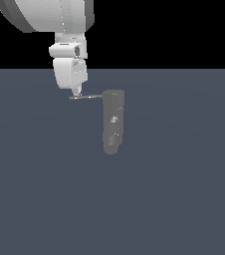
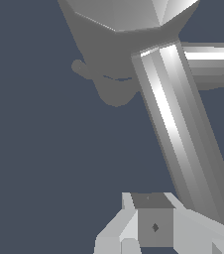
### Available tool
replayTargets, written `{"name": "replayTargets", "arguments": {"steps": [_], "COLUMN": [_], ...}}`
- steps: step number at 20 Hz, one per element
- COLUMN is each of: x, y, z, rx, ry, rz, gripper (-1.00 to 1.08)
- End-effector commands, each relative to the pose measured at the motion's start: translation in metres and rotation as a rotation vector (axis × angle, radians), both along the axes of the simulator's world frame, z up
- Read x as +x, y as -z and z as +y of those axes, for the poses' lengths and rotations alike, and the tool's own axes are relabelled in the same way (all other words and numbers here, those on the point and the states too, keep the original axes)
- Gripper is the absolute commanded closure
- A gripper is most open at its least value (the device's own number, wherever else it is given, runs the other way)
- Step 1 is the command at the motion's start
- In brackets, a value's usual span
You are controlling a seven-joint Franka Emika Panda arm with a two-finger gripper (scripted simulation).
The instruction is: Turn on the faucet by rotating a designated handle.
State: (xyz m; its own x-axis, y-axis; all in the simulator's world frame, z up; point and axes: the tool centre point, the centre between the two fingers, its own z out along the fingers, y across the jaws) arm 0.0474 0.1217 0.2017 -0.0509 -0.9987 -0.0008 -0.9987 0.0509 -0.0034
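Apparently the white gripper is touching the outer tip of the thin dark grey rod handle on the ringed dark grey faucet, standing on the blue-grey counter. Whether the jaws are spread or together, I cannot tell; the turning seems mostly remaining.

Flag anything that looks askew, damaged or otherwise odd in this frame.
Nothing stands out. The faucet looks intact on the plain grey floor, and its handle juts straight out toward the exterior view's left. The pincer sits at the handle's outer end; whether it touches the rod is not clear.
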Motion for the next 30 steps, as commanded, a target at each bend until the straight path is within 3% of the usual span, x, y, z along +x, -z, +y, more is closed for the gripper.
{"name": "replayTargets", "arguments": {"steps": [1,13,14,30], "x": [-0.009,-0.042,-0.037,-0.075], "y": [0.000,0.000,0.000,0.000], "z": [0.001,0.002,-0.003,-0.035], "rx": [-0.001,-0.001,-0.001,-0.001], "ry": [-0.001,-0.001,0.006,0.003], "rz": [0.003,0.003,0.001,0.002], "gripper": [1.08,1.08,1.08,1.08]}}
